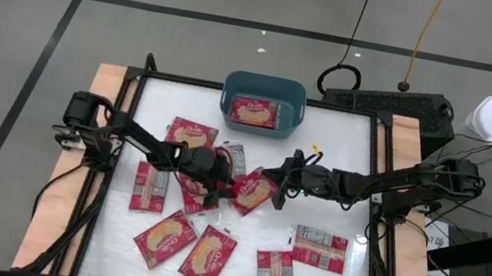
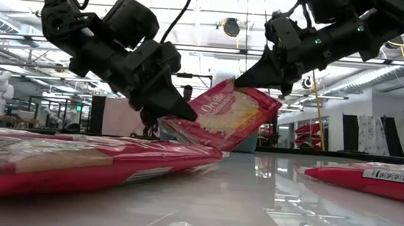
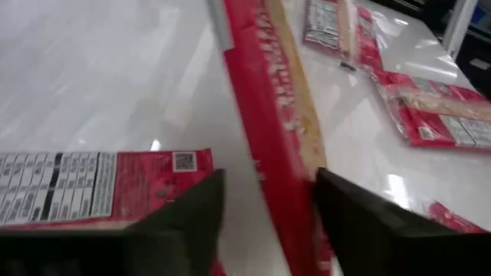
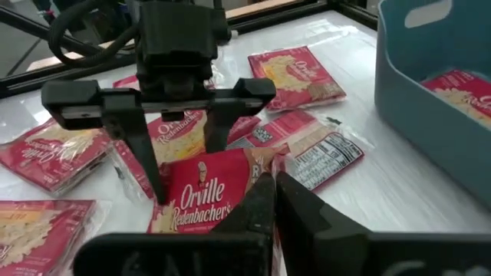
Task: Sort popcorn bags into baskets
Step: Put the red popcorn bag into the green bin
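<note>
— White bench (image 1: 344, 155) first: what's on it?

— Packets lie scattered over the near and left parts; the far right corner is bare. My teal basket (image 1: 264, 102) sits at the far edge with one packet (image 1: 255, 111) inside.

— And mid-bench?

— A popcorn bag (image 2: 232, 114) hangs tilted above the surface, between my two arms. My right fingers (image 4: 270, 201) are pinched tight on its upper edge. My left fingers (image 3: 268, 218) stand apart around its lower edge; whether they press it, I can't tell.

— Any room beside it?

— Other bags lie close beneath.
</note>
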`<state>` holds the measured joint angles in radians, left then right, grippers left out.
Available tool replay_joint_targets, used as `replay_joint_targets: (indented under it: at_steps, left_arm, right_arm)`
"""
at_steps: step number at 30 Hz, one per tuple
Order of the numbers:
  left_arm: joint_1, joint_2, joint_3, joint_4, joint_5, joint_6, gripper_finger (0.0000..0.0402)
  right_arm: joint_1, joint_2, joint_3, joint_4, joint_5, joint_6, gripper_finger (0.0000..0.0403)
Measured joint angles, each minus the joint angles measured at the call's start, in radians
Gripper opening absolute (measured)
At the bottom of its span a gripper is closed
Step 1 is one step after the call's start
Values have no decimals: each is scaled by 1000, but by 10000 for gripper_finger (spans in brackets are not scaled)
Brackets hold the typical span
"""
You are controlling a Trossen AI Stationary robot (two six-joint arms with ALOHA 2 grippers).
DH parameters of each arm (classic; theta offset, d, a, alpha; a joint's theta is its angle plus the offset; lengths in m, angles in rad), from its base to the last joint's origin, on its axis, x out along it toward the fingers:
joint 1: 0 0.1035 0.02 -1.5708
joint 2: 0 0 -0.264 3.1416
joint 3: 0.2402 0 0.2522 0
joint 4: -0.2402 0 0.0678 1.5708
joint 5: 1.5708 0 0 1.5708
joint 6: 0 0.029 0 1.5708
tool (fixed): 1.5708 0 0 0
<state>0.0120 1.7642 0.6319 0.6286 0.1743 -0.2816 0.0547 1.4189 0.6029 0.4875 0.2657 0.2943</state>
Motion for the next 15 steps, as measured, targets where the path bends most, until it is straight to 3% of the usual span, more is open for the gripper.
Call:
replay_joint_targets:
  at_steps: [6,9,15]
  left_arm:
    - [40,-62,0,-45,80,65,26]
    - [78,-132,2,-137,95,109,27]
    - [137,-280,98,-493,89,257,24]
  right_arm:
    - [0,-7,0,11,-1,-28,0]
    - [-1,-20,2,16,-1,-38,1]
    - [0,-104,2,-18,-5,-47,36]
